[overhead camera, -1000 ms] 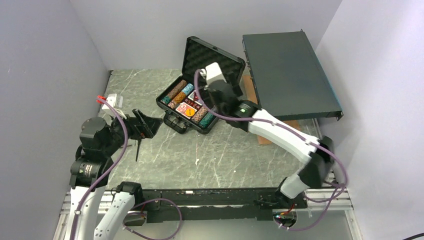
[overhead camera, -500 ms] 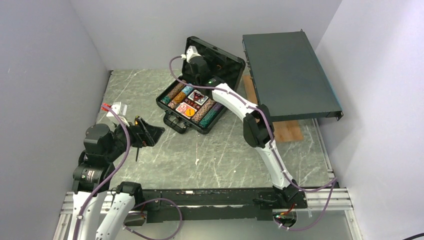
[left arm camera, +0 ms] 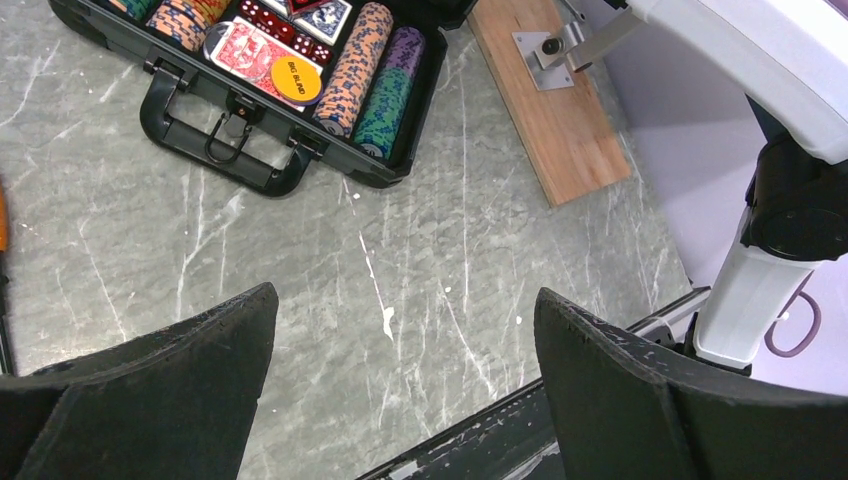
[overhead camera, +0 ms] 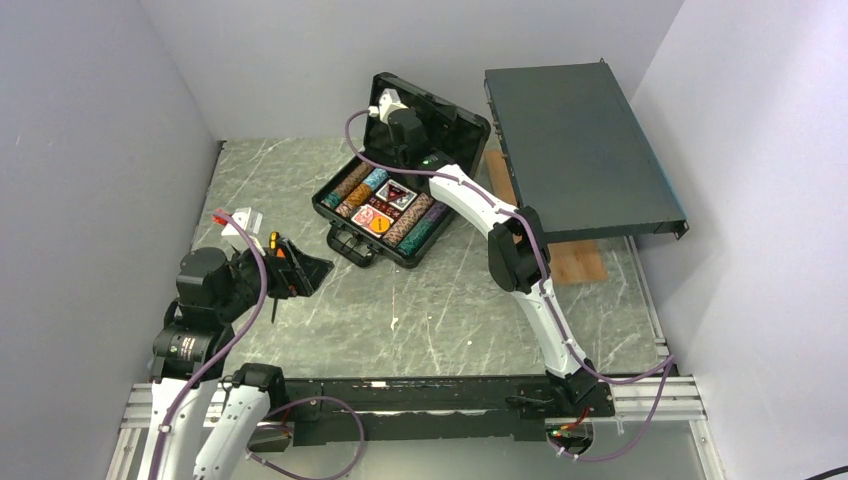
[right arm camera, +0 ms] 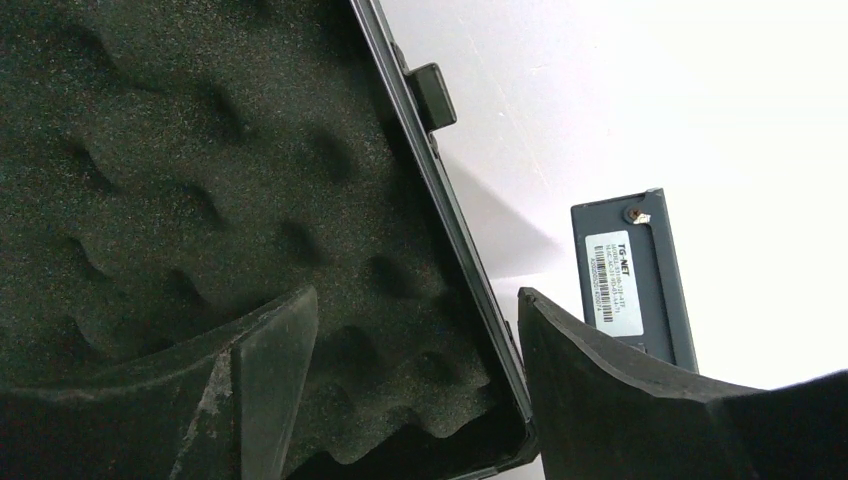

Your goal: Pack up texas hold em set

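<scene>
The small black hard case (overhead camera: 352, 247) lies open at the table's back middle, its foam-lined lid (overhead camera: 447, 125) standing up. Rows of poker chips (overhead camera: 352, 186), card decks and an orange round button (left arm camera: 297, 78) fill the tray. My right gripper (overhead camera: 392, 112) is up at the lid's top edge, right of its middle. In the right wrist view it (right arm camera: 415, 310) is open, one finger before the foam (right arm camera: 200, 150) and the other past the lid's rim (right arm camera: 440, 200). My left gripper (overhead camera: 300, 265) is open and empty above the table, left of the case (left arm camera: 250, 165).
A large flat dark grey metal box (overhead camera: 580, 140) leans at the back right, also in the right wrist view (right arm camera: 630, 280). A wooden board (left arm camera: 545, 110) lies below it. Orange-handled tools (overhead camera: 275, 245) lie by my left gripper.
My right arm has swung from over the case's tray up to the lid's top edge, right of its middle. My left arm has drawn slightly nearer and lower.
</scene>
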`<state>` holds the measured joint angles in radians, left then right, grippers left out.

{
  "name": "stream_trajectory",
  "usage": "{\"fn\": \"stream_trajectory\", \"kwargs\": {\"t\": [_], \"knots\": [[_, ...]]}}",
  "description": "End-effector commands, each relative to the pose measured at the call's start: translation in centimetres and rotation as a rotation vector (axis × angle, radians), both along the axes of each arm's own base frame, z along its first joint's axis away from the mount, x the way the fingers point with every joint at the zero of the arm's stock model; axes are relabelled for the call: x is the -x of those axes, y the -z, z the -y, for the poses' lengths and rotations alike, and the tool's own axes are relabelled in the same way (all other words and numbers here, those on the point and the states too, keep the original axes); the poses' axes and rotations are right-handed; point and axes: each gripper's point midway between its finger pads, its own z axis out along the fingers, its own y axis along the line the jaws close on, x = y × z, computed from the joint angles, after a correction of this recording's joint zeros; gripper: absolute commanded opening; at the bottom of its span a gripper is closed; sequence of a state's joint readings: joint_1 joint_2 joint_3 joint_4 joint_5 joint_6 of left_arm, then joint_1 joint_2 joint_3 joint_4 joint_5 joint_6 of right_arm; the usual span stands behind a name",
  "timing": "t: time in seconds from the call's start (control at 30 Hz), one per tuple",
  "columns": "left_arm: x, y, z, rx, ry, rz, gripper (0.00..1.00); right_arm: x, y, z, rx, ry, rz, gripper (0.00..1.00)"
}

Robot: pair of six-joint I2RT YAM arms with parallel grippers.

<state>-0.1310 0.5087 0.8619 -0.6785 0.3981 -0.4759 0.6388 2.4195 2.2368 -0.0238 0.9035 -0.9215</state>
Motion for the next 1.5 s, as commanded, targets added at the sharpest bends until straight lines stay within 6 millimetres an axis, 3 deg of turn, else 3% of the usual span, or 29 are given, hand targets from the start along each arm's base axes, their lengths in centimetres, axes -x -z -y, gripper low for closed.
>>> {"fn": "stream_trajectory", "kwargs": {"t": [0.0,0.43,0.57,0.73,1.07,1.13,1.33,1.47], "knots": [[-0.2,-0.3,0.4,0.007,0.024,0.011,0.99,-1.0,-5.5,5.3,-0.048,0.077,0.107,0.74],[0.1,0.0,0.5,0.016,0.032,-0.003,0.99,-1.7,-7.6,7.5,-0.078,0.097,0.132,0.74],[0.1,0.1,0.7,0.020,0.038,-0.009,0.99,-2.1,-7.0,8.6,-0.072,0.114,0.113,0.70],[0.3,0.0,0.5,0.012,0.031,-0.005,0.99,-2.5,-5.9,8.5,-0.075,0.101,0.088,0.61],[0.5,-0.1,0.5,0.013,0.033,-0.009,0.99,-2.1,-4.2,6.0,-0.051,0.035,0.027,0.33],[0.5,-0.1,0.5,0.015,0.037,-0.012,0.99,-1.8,-4.5,5.1,-0.052,0.017,0.029,0.20],[0.3,-0.6,0.3,0.000,0.028,-0.013,0.99,0.4,-7.0,2.7,-0.077,-0.032,0.057,0.00],[0.3,-1.4,0.2,-0.009,0.026,-0.011,0.99,2.7,-9.0,0.7,-0.103,-0.067,0.085,0.00]]}}
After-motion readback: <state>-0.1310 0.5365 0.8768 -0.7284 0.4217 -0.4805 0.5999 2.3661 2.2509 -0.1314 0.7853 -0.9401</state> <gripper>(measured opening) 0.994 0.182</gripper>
